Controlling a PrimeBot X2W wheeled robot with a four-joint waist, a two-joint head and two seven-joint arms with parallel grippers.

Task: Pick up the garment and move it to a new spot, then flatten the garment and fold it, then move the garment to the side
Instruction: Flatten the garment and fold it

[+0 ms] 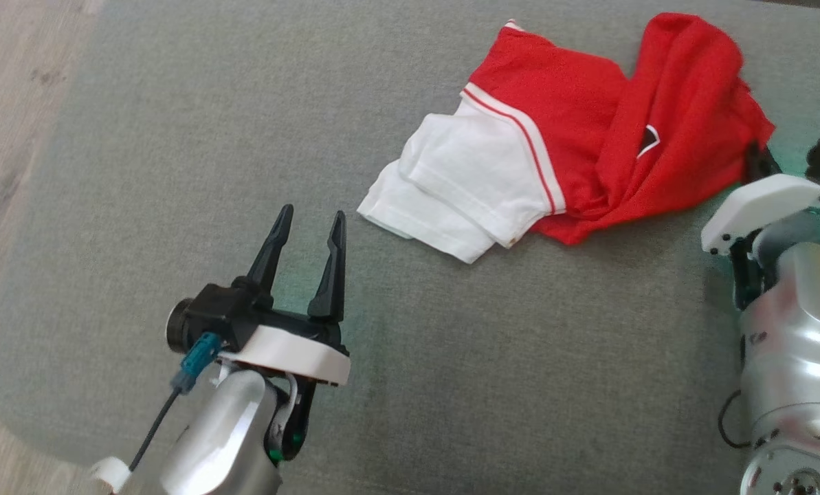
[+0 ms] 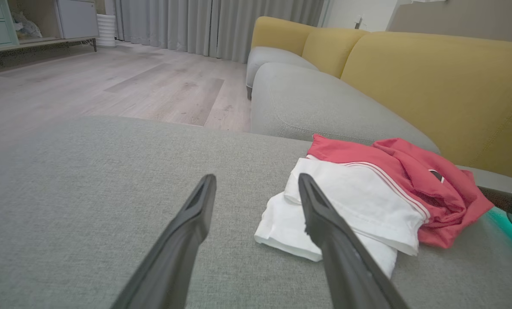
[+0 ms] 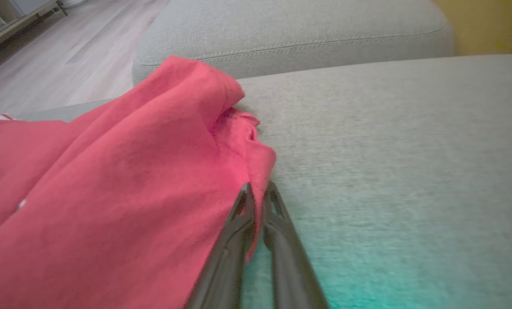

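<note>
the right gripper (image 3: pixel 259 188) pinches the red hem of the garment (image 1: pixel 574 137) near the far edge of the cushion (image 1: pixel 176 137), likely to lift it, while the left gripper (image 1: pixel 310 230) hangs open.

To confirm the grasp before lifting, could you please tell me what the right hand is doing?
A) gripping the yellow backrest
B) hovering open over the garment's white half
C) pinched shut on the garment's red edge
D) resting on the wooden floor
C: the right wrist view shows the right hand pinched shut on the red edge of the crumpled red-and-white fabric garment.
</note>
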